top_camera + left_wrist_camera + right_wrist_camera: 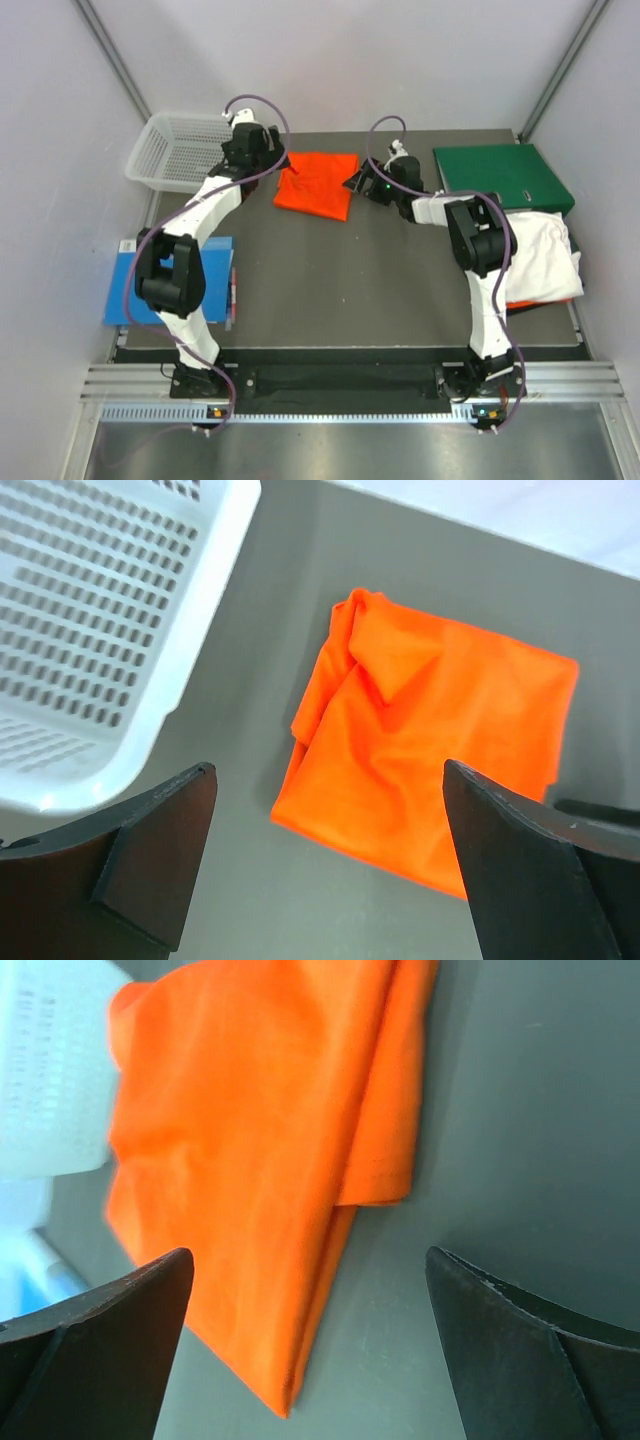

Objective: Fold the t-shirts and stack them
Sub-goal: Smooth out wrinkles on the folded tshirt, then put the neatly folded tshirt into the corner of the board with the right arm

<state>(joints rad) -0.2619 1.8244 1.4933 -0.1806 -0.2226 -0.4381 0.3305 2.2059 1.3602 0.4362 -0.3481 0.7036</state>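
Nearest the arm bases, a flat blue rectangular piece [165,290] is seen at the left edge of the dark grey table [330,290]; whether it is cloth or board cannot be told. At the right edge a crumpled white t-shirt [545,255] is heaped, with a strip of orange fabric [527,302] showing beneath it. Farther on, a folded orange t-shirt [318,185] is laid flat on the far middle of the table, flanked by both arms. The left gripper [328,770] is held over its left side, jaws spread wide and nothing gripped. The right gripper [308,1255] is held at its right edge, likewise wide apart and empty. Beyond, a white perforated plastic basket [180,150] is set at the far left corner, near the orange t-shirt, and a dark green binder [505,175] is placed at the far right.
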